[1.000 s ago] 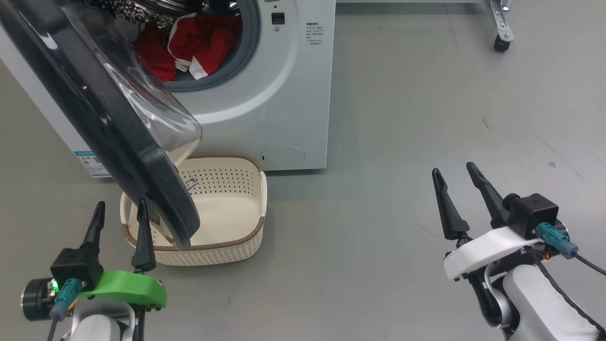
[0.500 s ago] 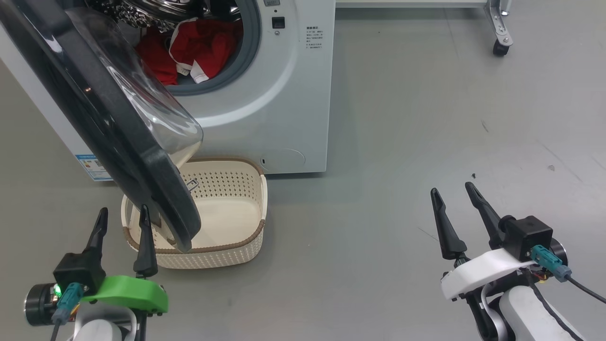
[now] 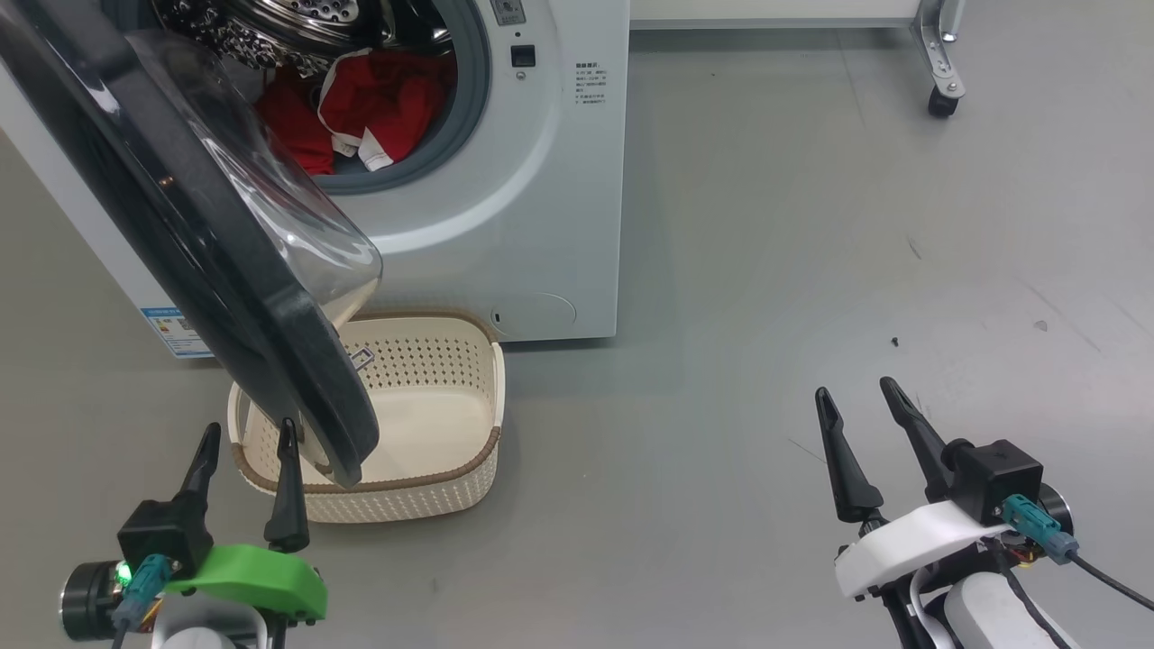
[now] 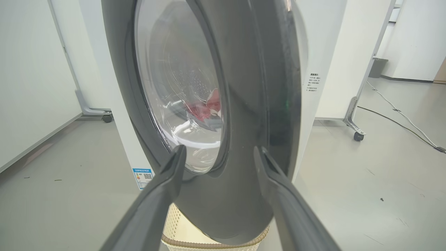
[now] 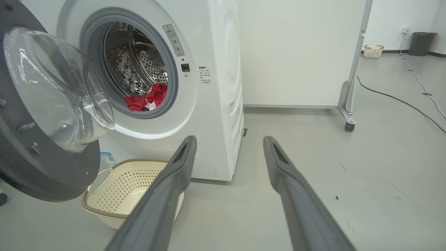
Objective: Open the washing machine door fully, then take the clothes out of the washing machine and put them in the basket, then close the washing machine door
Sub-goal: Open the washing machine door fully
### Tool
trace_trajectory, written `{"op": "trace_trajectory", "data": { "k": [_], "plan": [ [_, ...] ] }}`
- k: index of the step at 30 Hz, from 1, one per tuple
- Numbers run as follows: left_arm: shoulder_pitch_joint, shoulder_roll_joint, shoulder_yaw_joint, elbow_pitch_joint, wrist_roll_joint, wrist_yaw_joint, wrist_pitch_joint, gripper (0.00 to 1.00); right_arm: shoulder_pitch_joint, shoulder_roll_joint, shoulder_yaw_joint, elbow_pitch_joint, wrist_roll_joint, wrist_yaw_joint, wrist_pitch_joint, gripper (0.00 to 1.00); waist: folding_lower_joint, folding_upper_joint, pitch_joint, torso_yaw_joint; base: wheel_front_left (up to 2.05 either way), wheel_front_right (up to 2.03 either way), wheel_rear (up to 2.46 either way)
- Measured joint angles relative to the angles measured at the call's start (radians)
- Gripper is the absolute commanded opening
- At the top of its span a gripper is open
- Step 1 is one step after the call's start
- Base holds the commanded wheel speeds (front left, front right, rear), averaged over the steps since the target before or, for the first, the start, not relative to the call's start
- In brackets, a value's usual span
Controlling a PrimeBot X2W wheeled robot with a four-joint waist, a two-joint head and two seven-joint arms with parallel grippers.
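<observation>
The white washing machine (image 3: 541,180) stands at the upper left with its porthole uncovered. The washing machine door (image 3: 180,252), black-rimmed with a clear glass bowl, hangs part-way open, its lower edge over the basket (image 3: 424,491). Red clothes (image 3: 379,99) with white trim lie at the drum's mouth. The cream basket sits on the floor in front of the machine with nothing in it. My left gripper (image 3: 250,428) is open just short of the door's lower rim; close up, the door (image 4: 244,104) fills the space beyond its fingers (image 4: 174,164). My right gripper (image 3: 855,389) is open over bare floor, far right of the machine.
A wheeled frame's caster (image 3: 938,99) stands at the back right under a white partition (image 5: 296,52). A dark cable (image 5: 400,101) runs over the floor at the far right. Grey floor lies between the machine and my right gripper.
The head camera has shifted a little. Both grippers sit lower in the head view and have drawn back from the machine, the right one more. Door, clothes and basket are unmoved.
</observation>
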Motion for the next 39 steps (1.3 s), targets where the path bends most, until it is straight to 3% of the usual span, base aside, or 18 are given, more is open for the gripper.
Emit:
{"op": "trace_trajectory", "data": {
  "k": [36,37,39],
  "plan": [
    [-0.002,-0.004,0.006,0.031,-0.031,-0.034,0.0,1.0,0.021,0.033,-0.051,-0.024,-0.067,0.009,0.0,1.0,0.0,0.0,0.037,-0.005,0.0,0.0,0.0],
    [-0.002,-0.004,0.005,0.034,-0.034,-0.035,0.0,0.95,0.021,0.034,-0.052,-0.024,-0.069,0.01,0.0,1.0,0.0,0.0,0.037,-0.005,0.0,0.0,0.0],
    [-0.002,-0.004,0.005,0.041,-0.039,-0.04,0.0,0.31,0.021,0.037,-0.054,-0.024,-0.071,0.01,0.0,1.0,0.0,0.0,0.037,-0.003,0.0,0.0,0.0]
  ]
}}
